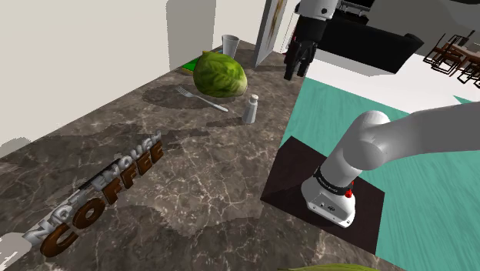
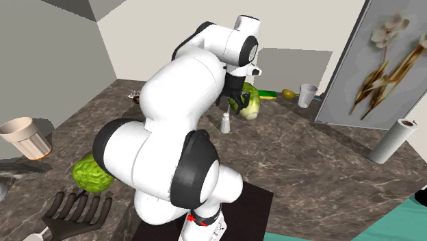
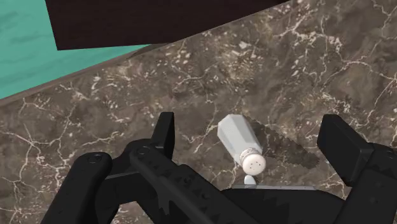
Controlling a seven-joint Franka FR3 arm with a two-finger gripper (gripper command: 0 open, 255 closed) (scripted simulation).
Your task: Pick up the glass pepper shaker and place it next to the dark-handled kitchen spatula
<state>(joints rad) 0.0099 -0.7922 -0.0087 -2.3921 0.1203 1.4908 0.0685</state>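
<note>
Gripper (image 3: pixel 252 127): mine; fingers spread wide; nothing held
Pepper shaker (image 3: pixel 240 141): pale grey; upright on the dark marbled counter (image 1: pixel 169 192); below me, between my fingers, touched by neither
Neighbours: green cabbage (image 1: pixel 221 75) near the shaker; fork (image 1: pixel 201 100) lying by both
Spatula (image 2: pixel 75 207): dark, slotted; second exterior view's lower left; well apart from the shaker

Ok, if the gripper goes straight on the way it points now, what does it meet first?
Most likely the shaker. It stands on the counter in line between the open fingers of the gripper, not touched by either. How much gap is left is hard to judge.
</note>
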